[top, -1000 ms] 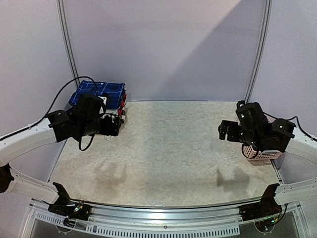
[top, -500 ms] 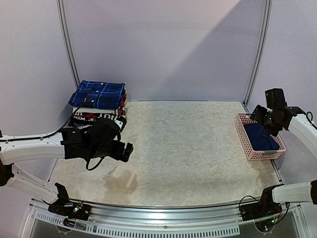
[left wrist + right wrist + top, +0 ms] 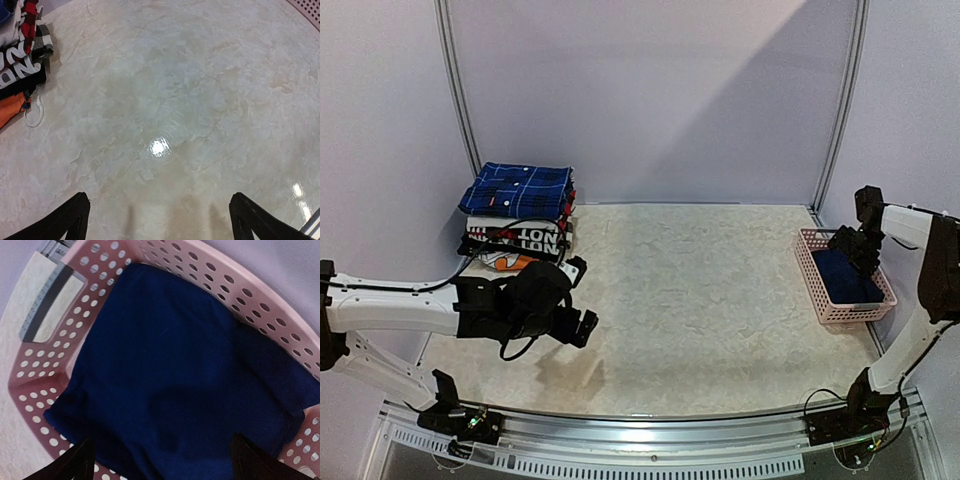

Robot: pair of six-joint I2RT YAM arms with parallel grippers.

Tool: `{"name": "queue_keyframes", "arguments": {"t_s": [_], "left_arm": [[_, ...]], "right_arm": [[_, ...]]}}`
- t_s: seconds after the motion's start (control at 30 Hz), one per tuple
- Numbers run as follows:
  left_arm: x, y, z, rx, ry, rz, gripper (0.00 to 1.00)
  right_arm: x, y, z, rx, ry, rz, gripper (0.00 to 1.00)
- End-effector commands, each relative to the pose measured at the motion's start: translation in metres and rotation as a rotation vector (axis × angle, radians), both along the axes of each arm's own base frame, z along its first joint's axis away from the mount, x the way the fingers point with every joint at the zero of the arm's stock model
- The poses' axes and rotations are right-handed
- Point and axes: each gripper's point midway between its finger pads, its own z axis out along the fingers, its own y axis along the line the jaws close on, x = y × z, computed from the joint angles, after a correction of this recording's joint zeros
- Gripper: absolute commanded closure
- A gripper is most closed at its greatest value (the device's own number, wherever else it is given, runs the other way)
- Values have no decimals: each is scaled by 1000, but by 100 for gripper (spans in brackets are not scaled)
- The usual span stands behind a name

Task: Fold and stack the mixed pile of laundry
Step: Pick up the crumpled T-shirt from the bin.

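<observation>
The dark-blue plaid shirt (image 3: 518, 190) lies folded on top of a stack at the table's back left. The navy T-shirt (image 3: 844, 274) lies in the pink lattice basket (image 3: 814, 271) at the right; in the right wrist view the navy T-shirt (image 3: 170, 375) fills the basket (image 3: 40, 375), its print hidden. My right gripper (image 3: 860, 243) is open just above that garment, with nothing between its fingers (image 3: 159, 460). My left gripper (image 3: 582, 325) is open and empty low over bare table at the front left (image 3: 157, 220).
Under the plaid shirt lie folded white and black white-lettered garments (image 3: 516, 240), with an orange piece (image 3: 11, 107) at the bottom of the stack. A loose thin cord (image 3: 34, 111) lies on the table beside them. Walls close in the back and sides.
My left gripper has drawn back from the stack toward the table's front and slightly right. My right gripper has swung from the table's right part back to above the basket, uncovering the navy garment.
</observation>
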Motion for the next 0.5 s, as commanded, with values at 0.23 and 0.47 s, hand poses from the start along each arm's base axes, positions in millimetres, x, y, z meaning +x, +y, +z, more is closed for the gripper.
{"name": "queue_keyframes", "arguments": {"t_s": [0.23, 0.47], "left_arm": [[-16, -6, -19, -44, 28, -59, 0], [-19, -3, -25, -69, 13, -62, 0]], "right_arm": [[6, -19, -38, 7, 83, -63, 16], [10, -17, -60, 37, 132, -53, 21]]}}
